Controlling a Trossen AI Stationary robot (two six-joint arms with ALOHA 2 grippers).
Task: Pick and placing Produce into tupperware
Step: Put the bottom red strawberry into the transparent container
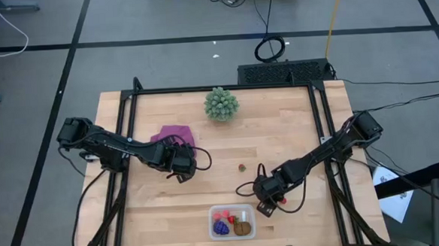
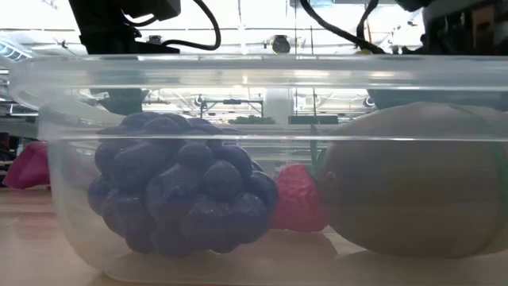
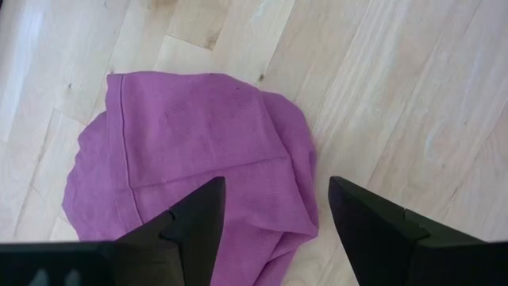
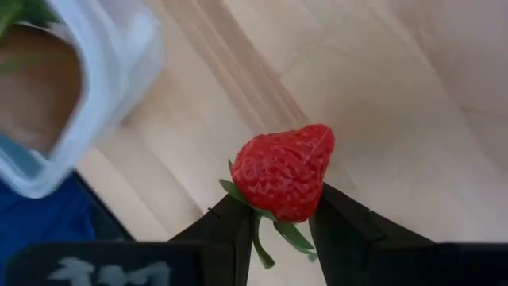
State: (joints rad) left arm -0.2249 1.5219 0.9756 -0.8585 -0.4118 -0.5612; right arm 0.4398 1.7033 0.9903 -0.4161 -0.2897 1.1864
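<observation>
Magenta cloth [image 3: 190, 159], soft and creased, lies under your left gripper [image 3: 274, 230], its 2 fingers apart over the fabric's edge. At the table's near edge the clear, round-cornered tupperware [image 1: 233, 222] holds a knobbly purple grape cluster [image 2: 178, 187], a red berry [image 2: 298, 199] and a smooth brown kiwi [image 2: 417, 183], which the low view shows close up. Just beside it, your right gripper [image 4: 278, 218] clamps a dimpled red strawberry [image 4: 283, 171], clear only from the wrist.
</observation>
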